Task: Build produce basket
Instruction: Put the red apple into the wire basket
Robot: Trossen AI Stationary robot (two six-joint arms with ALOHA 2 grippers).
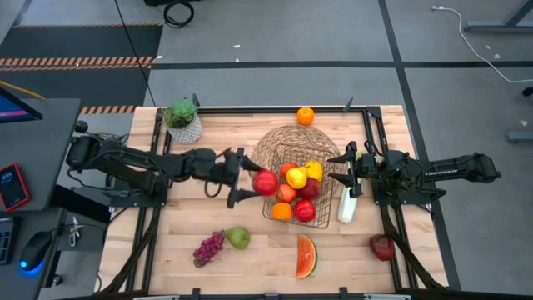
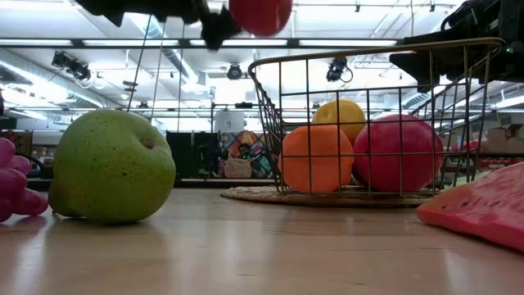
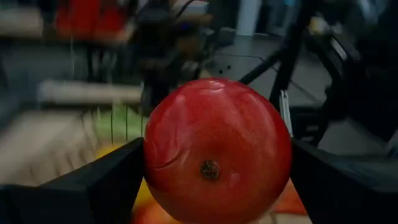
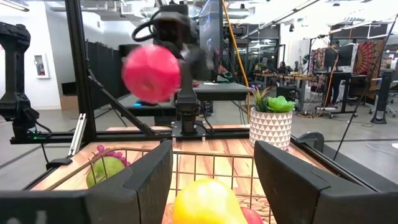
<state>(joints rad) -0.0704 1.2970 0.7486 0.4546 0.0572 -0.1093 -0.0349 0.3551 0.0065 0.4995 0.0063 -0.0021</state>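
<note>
My left gripper (image 1: 252, 178) reaches in level from the table's left and is shut on a red apple (image 1: 266, 182), held above the left rim of the wire basket (image 1: 331, 218). The basket stands on a round woven mat (image 1: 279, 140) and holds red apples, an orange and yellow pieces. On the table near the front lie purple grapes (image 1: 208, 247), a green pear (image 1: 238, 237), a watermelon slice (image 1: 306, 256) and another red apple (image 1: 382, 247). A pale celery stalk (image 1: 347, 205) lies along the basket's right side. My right gripper (image 1: 340, 169) waits at the basket's right, fingers apart around nothing. My left gripper pinches the red apple by its two opposite sides (image 3: 152, 162) between its two fingers (image 3: 102, 183). The fingers come in level from the table's left. The apple is lifted clear above the basket's rim, its dimpled end (image 3: 209, 168) turned back toward the wrist.
An orange (image 1: 306, 116) lies at the far edge. A leafy plant in a white pot (image 1: 183, 122) stands at the far left corner. Dark frame rails run along both sides of the wooden table (image 1: 166, 250).
</note>
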